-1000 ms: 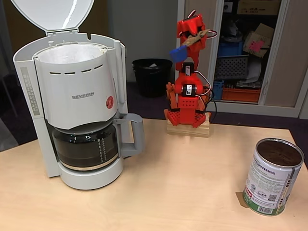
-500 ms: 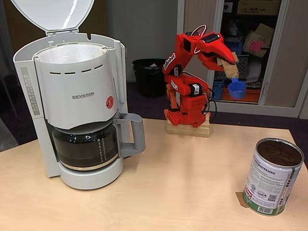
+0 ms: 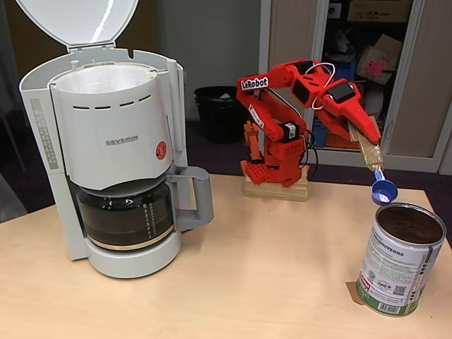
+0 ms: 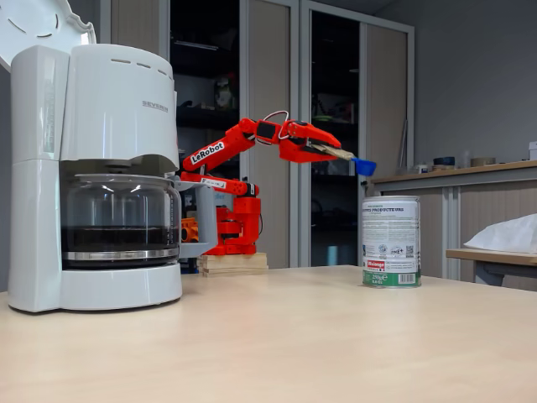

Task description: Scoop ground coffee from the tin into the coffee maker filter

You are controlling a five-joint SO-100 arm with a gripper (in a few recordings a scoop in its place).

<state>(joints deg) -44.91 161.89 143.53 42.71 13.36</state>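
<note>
Though side-on hidden, ground coffee (image 3: 412, 224) from above.

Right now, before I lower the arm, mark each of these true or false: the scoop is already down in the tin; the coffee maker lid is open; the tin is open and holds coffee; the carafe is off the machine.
1. The scoop is already down in the tin. False: it hangs just above the rim, held by the gripper.
2. The lid is open. True; the filter is exposed.
3. The tin is open and holds coffee. True.
4. The carafe is off the machine. False: it sits under the basket.
</note>
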